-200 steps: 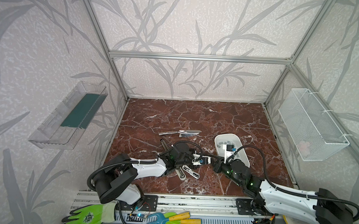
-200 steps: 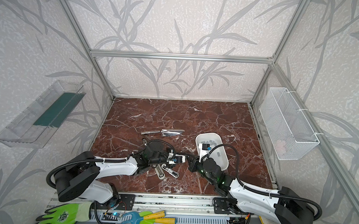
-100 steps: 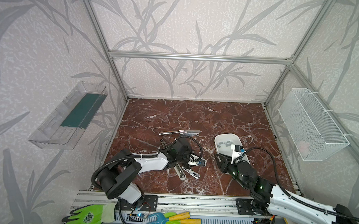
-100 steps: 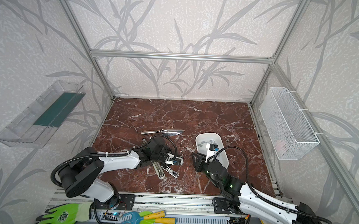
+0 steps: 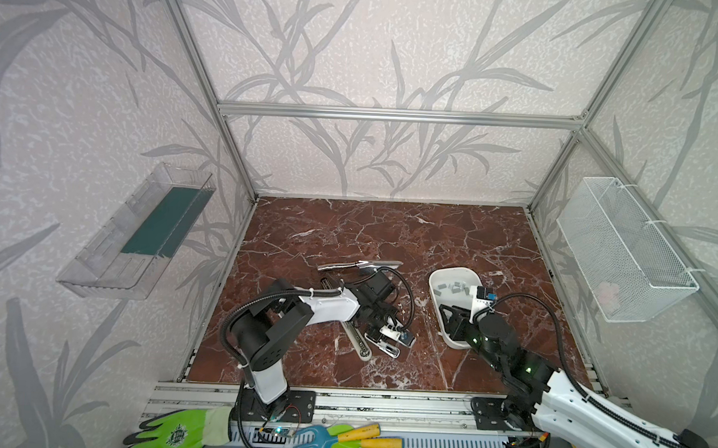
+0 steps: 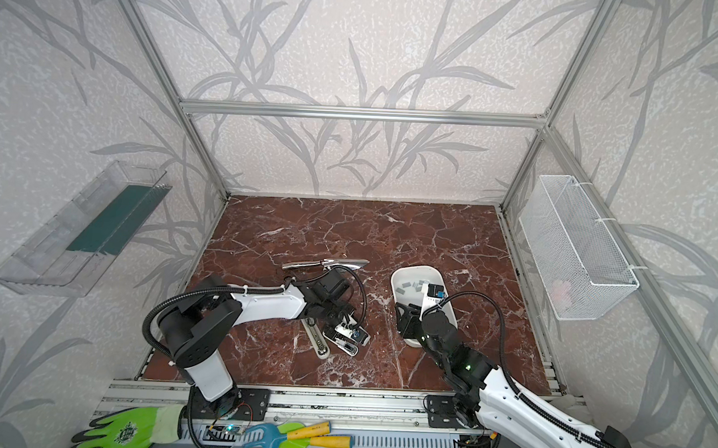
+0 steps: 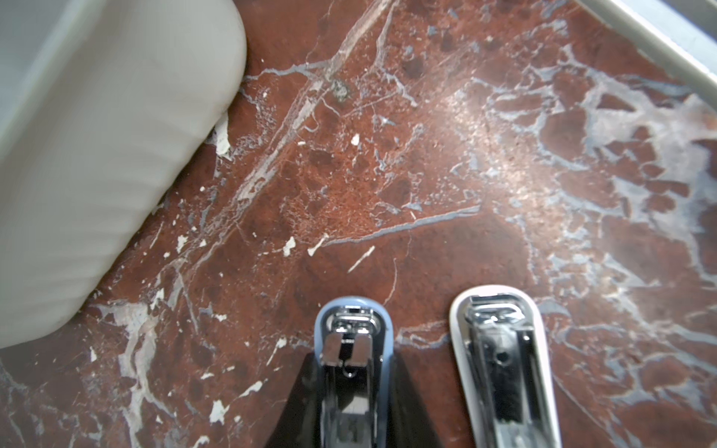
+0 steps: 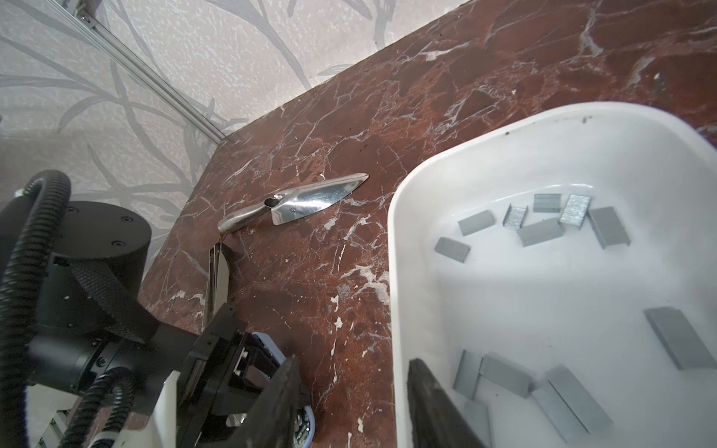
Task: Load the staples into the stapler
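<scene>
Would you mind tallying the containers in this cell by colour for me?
white: 2, the tray and the wire basket
clear: 1, the wall bin
total: 3

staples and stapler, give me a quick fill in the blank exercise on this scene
1. The grey staples lie in a ____ tray.
2. The left gripper is shut on the stapler whose rim is ____.
3. The right gripper is open above the tray's edge, and its fingers hold ____.

Missing words: white; blue; nothing.
</scene>
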`<act>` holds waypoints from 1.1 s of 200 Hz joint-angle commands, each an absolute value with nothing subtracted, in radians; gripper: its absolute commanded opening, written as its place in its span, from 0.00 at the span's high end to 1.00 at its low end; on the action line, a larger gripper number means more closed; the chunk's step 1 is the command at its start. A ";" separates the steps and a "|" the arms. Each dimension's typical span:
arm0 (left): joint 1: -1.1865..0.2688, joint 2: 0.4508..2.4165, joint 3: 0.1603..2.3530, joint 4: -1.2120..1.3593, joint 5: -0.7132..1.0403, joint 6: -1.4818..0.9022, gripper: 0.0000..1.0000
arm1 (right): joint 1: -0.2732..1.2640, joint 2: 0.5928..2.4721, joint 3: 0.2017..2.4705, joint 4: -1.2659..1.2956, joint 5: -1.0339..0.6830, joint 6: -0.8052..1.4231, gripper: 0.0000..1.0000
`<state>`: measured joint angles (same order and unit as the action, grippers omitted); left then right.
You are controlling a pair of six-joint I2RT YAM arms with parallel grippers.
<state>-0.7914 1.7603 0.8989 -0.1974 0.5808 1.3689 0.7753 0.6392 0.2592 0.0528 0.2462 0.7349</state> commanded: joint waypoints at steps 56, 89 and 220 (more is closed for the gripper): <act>-0.797 1.904 1.057 -0.327 0.527 1.450 0.87 | 0.629 0.631 0.253 0.010 0.118 0.727 0.52; -0.798 1.869 1.026 -0.305 0.552 1.461 0.70 | 0.602 0.635 0.256 -0.008 0.135 0.727 0.52; -0.750 1.544 0.916 -0.108 0.558 1.244 0.55 | 0.439 1.104 0.593 -0.167 0.237 0.644 0.54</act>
<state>-0.7712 1.6661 0.9966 -0.3016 0.5499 1.3899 0.4721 1.0183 0.5171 -0.1314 0.2134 0.6666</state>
